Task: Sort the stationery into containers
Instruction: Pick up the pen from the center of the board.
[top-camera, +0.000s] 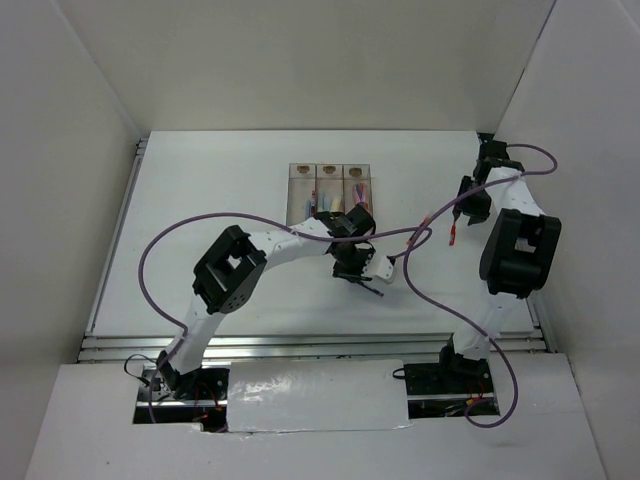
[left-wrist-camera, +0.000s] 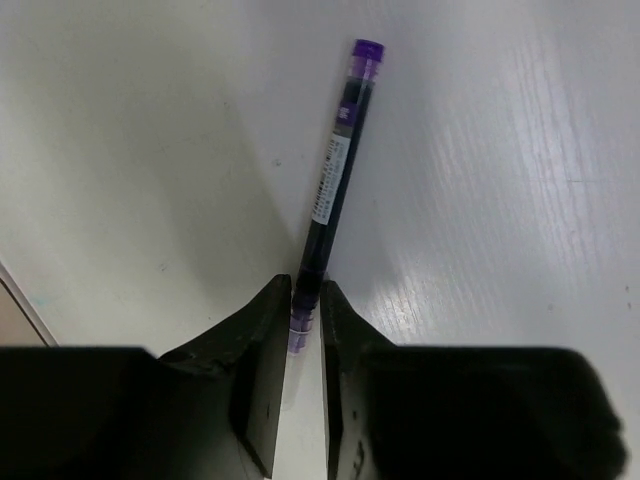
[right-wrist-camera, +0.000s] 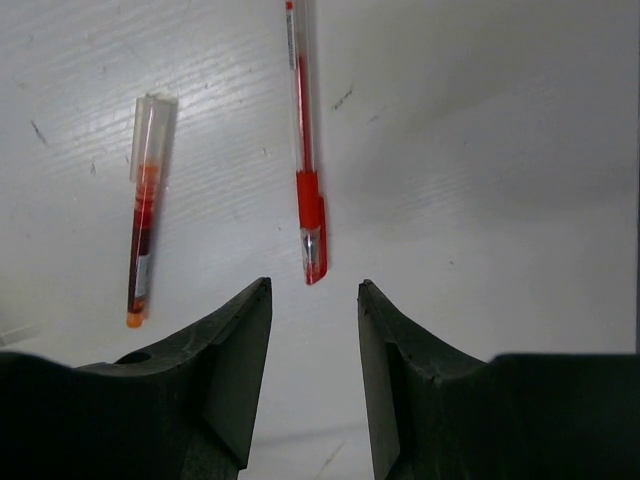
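A dark purple pen (left-wrist-camera: 335, 170) lies flat on the white table, and my left gripper (left-wrist-camera: 306, 282) is closing on its near end. From above, that gripper (top-camera: 365, 278) sits just in front of the clear containers (top-camera: 298, 200), whose middle and right bins hold several coloured pens. My right gripper (right-wrist-camera: 314, 285) stands open over the table at the right (top-camera: 463, 205). The capped end of a thin red pen (right-wrist-camera: 311, 225) lies just beyond its fingertips. A second red pen with a clear cap (right-wrist-camera: 143, 230) lies apart, to the left of it.
Purple cables (top-camera: 200, 225) loop over the table from both arms and cross near its middle. White walls close in the table at the left, back and right. The right arm's elbow (top-camera: 518, 250) stands near the right edge.
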